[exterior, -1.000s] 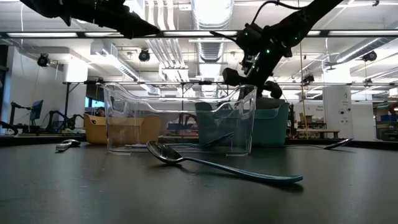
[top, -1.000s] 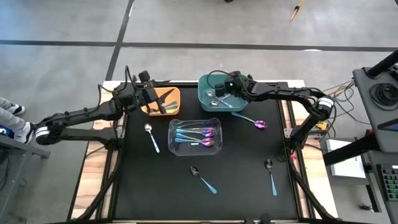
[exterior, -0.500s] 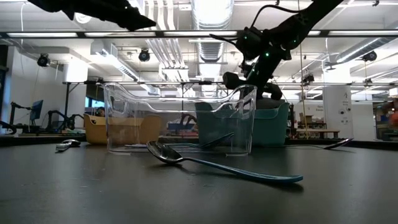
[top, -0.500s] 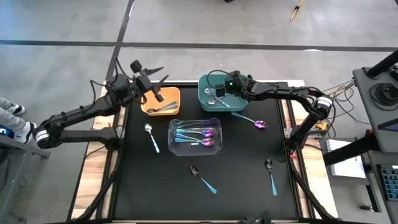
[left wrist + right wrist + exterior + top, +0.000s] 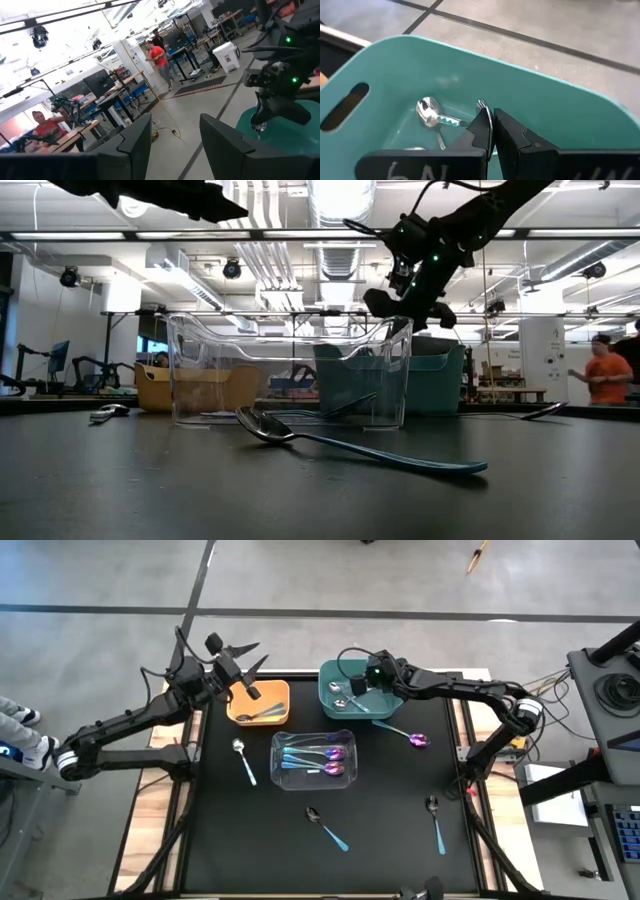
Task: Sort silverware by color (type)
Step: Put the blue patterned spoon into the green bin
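Spoons with light-blue handles lie on the black mat: a silver one (image 5: 243, 760), two dark ones (image 5: 326, 826) (image 5: 436, 820) and a purple one (image 5: 405, 734). Several purple spoons rest in the clear bin (image 5: 313, 758), two spoons in the orange bin (image 5: 262, 690), and silver spoons (image 5: 429, 111) in the teal bin (image 5: 395, 65). My right gripper (image 5: 490, 127) hovers over the teal bin, shut on a thin silver spoon. My left gripper (image 5: 175, 145) stands open and empty, raised beyond the orange bin's far left corner (image 5: 245, 655). My right gripper pinches a thin silver spoon, seen edge-on, between its two fingertips; the spoon's end (image 5: 481, 104) sticks out just past them. The fingers slant down over the teal bin from its right side. The fingers hide the rest of the spoon, so I cannot tell which part they hold.
The three bins sit in the mat's far half, with the clear bin (image 5: 290, 370) nearest the middle. A dark spoon (image 5: 350, 445) lies on the mat in front of it. People move about in the room behind the table.
My left gripper has risen out of the orange bin, gone toward the table's far left corner and turned a little, staying about level; more of the two spoons now shows in that bin. My right gripper has rolled a little while staying over the teal bin.
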